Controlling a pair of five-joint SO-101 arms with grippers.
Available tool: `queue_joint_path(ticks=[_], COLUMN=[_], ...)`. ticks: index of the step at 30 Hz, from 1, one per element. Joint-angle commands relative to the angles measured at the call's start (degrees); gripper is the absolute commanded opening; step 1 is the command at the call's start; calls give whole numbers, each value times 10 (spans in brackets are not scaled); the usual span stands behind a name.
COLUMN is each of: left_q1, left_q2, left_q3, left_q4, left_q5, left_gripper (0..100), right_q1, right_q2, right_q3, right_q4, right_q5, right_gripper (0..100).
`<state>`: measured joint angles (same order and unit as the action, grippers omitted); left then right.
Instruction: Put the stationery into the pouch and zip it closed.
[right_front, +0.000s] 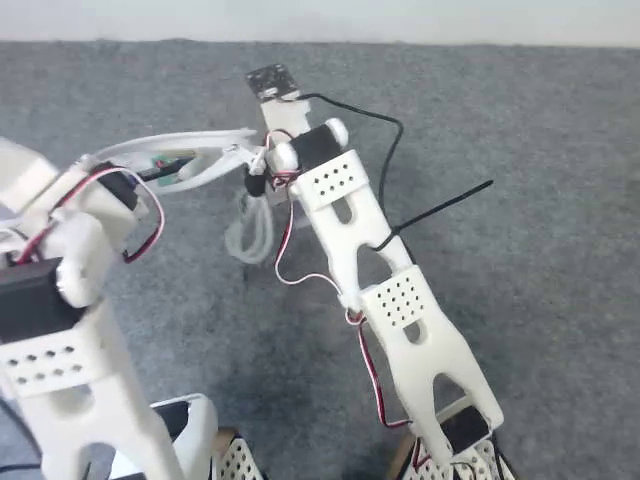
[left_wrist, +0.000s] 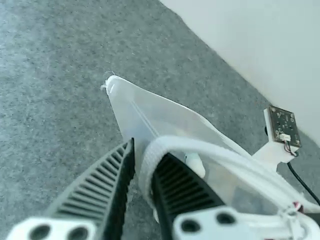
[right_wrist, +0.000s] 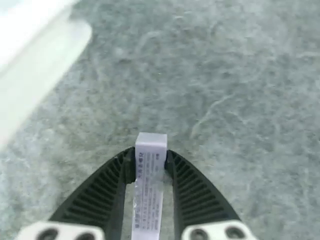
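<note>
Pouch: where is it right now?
In the left wrist view the translucent pouch juts from the left tool, clamped by its white rim, over the grey carpet.

My high camera looks steeply down from behind the arms (right_front: 400, 300), at 6 o'clock. Each wrist camera sits tight behind its jaws, facing the carpet (right_wrist: 240, 75), the right one just above a clamped label (right_wrist: 149, 170). The high and left wrist views share the pouch (left_wrist: 165, 117).
</note>
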<state>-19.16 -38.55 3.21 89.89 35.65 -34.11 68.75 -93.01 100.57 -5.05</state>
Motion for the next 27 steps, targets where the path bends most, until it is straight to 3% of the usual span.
queue_joint_path(ticks=[1, 10, 22, 27], left_q1=[15, 69, 196, 206], left_q2=[-29, -29, -33, -33], left_q3=[-42, -40, 15, 37], left_q4=[-12, -47, -49, -49], left_q5=[-6, -4, 16, 15], left_gripper=[11, 11, 11, 11], right_q1=[27, 113, 181, 188], right_q2=[-67, -100, -161, -182], right_q3=[-33, -33, -33, -33], right_q4=[27, 26, 26, 26], right_q5=[-3, -3, -3, -3], right_gripper=[6, 6, 6, 6])
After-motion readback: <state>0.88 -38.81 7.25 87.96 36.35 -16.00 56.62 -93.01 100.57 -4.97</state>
